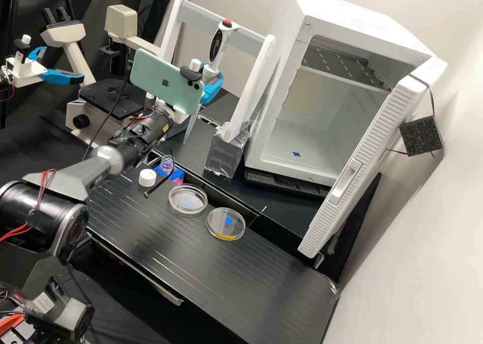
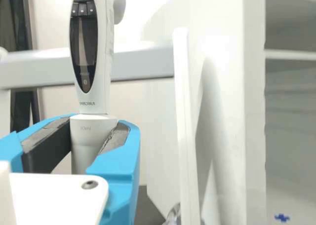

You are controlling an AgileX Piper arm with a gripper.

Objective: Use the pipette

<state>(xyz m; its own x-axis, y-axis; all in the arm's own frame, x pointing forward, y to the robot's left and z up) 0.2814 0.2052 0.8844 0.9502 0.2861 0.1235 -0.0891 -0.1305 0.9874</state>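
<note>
High view: the long white pipette with a red top button stands nearly upright between the bright blue fingers, below its dark display. The wrist view shows the fingers closed in on its lower body, apart by only its thickness, a dark pad against each side. Beneath lies a black, grooved desk, with a pale wall at the side. Two clear round dishes sit on the desk, a white round cap near them. Just behind the pipette, a white rack with a grey crossbar blocks the way; beside that stands a white cabinet, its door open. A mint-green phone covers part of the arm's end.
</note>
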